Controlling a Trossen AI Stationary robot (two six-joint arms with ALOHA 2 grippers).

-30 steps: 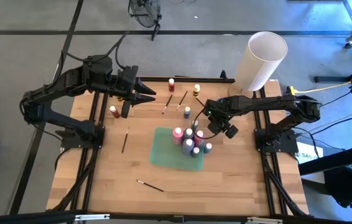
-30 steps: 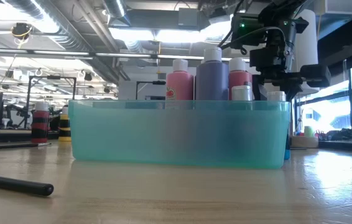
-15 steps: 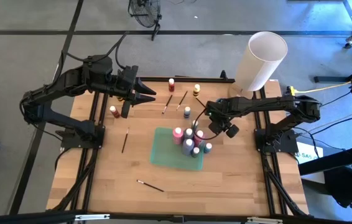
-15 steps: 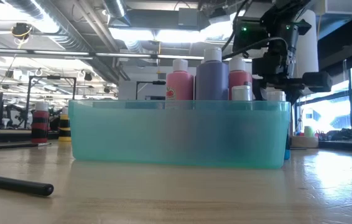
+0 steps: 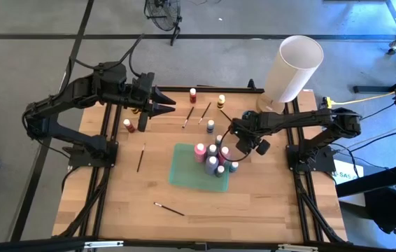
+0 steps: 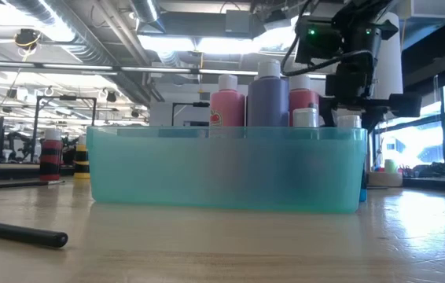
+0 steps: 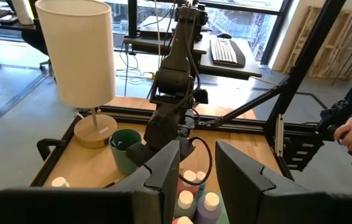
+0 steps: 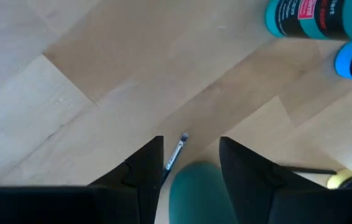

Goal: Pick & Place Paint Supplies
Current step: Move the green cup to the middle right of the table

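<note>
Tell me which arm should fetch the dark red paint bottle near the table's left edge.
Left. The left gripper hangs open close to the dark red paint bottle. The right gripper sits beyond the teal plastic tray, on the table's opposite side.

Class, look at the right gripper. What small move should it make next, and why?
Probably move the right gripper over to the tray with what it holds. Its fingers are closed on a teal thing, the brush's tip lies below them, and the teal thing is not yet in the tray. The left gripper waits, open, over the table's left side.
</note>
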